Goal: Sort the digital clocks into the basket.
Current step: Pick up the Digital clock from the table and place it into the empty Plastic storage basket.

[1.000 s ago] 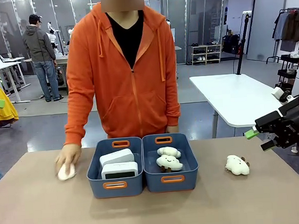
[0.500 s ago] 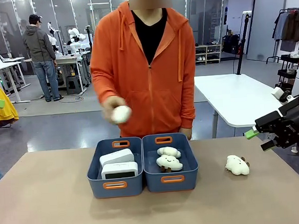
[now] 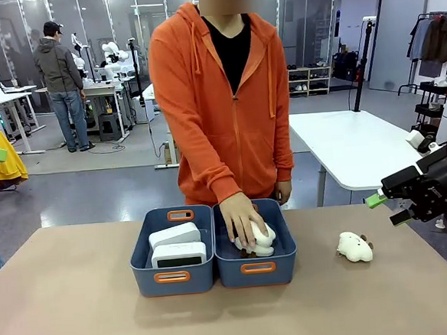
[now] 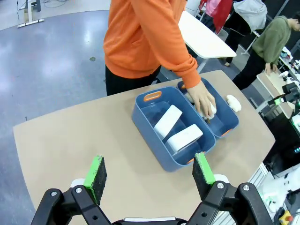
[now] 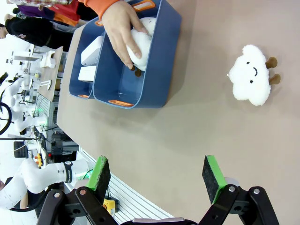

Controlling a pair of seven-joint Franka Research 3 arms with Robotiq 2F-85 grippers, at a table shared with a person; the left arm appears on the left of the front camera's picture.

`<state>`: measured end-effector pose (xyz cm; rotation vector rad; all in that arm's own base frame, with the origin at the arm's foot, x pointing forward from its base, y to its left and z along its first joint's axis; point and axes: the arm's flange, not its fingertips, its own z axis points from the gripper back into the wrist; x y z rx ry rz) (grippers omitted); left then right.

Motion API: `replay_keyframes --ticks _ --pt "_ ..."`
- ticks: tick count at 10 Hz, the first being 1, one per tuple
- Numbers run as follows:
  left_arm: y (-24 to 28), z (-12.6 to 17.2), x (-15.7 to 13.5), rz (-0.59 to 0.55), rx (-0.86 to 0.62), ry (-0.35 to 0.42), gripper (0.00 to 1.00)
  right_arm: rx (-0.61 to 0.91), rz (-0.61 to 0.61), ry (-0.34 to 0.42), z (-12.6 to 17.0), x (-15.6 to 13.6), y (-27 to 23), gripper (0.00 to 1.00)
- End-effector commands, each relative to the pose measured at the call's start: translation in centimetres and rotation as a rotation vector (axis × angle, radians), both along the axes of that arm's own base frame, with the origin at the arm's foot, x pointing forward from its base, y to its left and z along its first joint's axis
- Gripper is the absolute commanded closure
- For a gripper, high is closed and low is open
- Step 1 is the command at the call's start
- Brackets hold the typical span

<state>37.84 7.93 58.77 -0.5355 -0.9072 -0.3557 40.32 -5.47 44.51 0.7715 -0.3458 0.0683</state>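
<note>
Two white digital clocks lie in the left blue-grey basket. From the left wrist view they are the clocks in the basket, well below and ahead of my open, empty left gripper. My right gripper hangs open off the table's right side, holding nothing. Seen from the right wrist, the right gripper stays apart from the basket and its clocks.
A second, matching tub touches the basket's right side. A person's hand presses a white plush toy into it. Another cloud-shaped plush lies on the table to the right. The person stands at the far edge.
The person's hand lifted a white plush from the table's left, carried it over the basket, and now sets it in the right tub. Both grippers stayed still.
</note>
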Motion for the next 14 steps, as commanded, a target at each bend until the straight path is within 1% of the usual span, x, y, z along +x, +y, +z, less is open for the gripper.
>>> replay_keyframes --ticks 1,14 --pt "0.08 0.32 -0.09 -0.007 0.001 0.006 0.06 -0.014 -0.001 0.003 0.13 0.04 0.15 0.0" --pt "0.08 0.32 -0.09 -0.007 0.001 0.006 0.06 -0.014 -0.001 0.003 0.13 0.04 0.15 0.0"
